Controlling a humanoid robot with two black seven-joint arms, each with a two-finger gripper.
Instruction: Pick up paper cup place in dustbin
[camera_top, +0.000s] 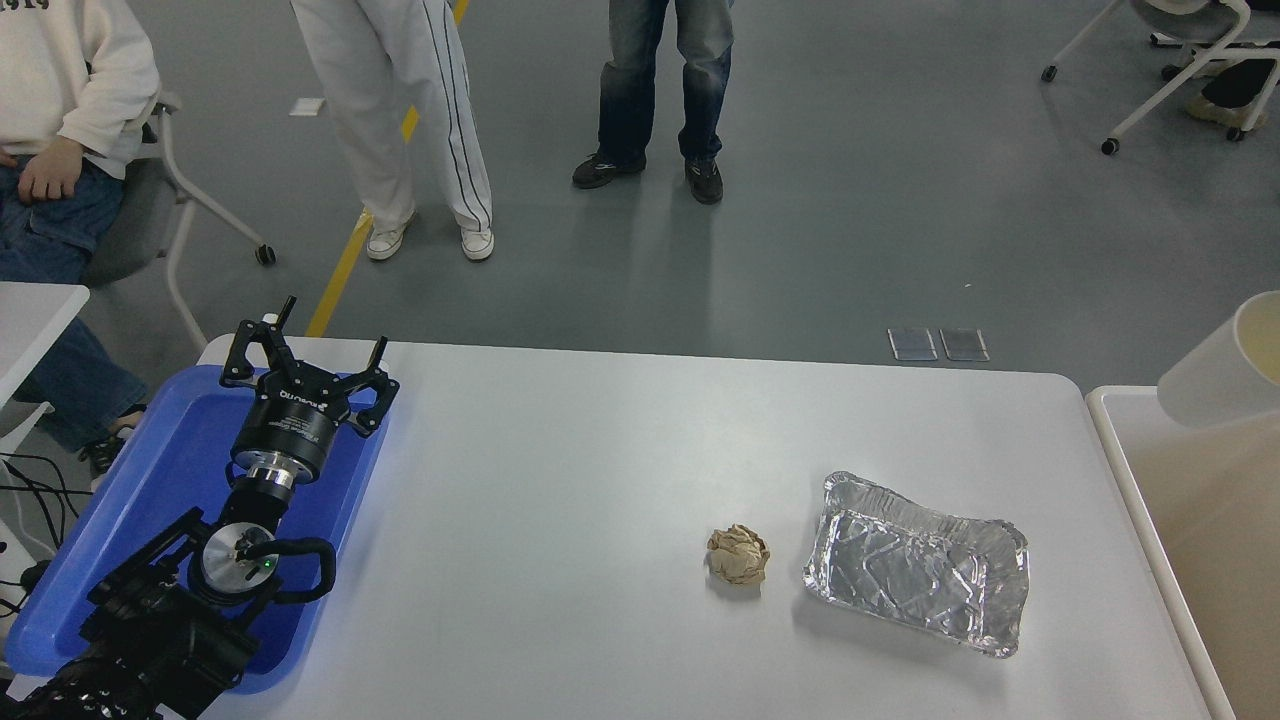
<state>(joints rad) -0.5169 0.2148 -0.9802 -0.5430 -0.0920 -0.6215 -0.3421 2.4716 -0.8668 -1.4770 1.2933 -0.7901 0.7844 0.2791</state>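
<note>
Left tool (305, 365) parked; paper cup (1222, 365) far right.

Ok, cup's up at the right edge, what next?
Probably release it. The paper cup hangs tilted over the dustbin's far corner, clear of the table. The right tool is out of view, so confirm the cup sits inside the rim first.

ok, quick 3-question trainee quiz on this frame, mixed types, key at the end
1. True or false: the paper cup stands upright on the white table.
2. Which lies nearer the dustbin: the crumpled paper ball or the foil tray?
3. Where is the left gripper? A) over the blue tray B) over the foil tray C) above the dustbin

Key: 1 false, it is tilted at the picture's right edge, above the dustbin's far end. 2 the foil tray. 3 A.
</note>
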